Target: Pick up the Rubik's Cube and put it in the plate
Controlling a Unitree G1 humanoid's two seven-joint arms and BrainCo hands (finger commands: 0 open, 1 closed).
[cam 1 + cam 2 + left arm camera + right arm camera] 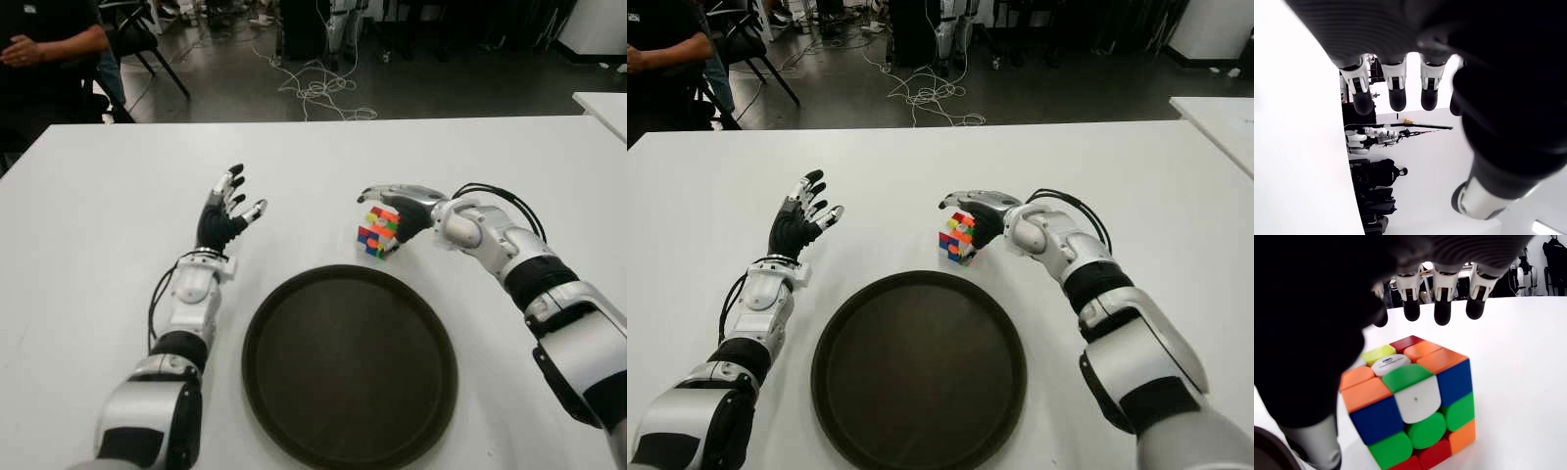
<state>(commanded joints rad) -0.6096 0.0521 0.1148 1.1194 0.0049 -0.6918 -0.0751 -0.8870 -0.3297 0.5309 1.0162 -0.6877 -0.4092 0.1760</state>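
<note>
The Rubik's Cube (378, 233) stands on the white table (98, 196), just beyond the far rim of the dark round plate (348, 362). My right hand (390, 202) reaches in from the right and arches over the cube. In the right wrist view its fingers (1442, 313) hang spread above the cube (1410, 406), with the thumb beside it and no grip closed. My left hand (230, 206) is held up to the left of the plate, fingers (1396, 93) spread and holding nothing.
A person (39, 49) sits beyond the table's far left corner. Cables (318, 88) lie on the floor behind the table. Another white table (602, 103) shows at the right edge.
</note>
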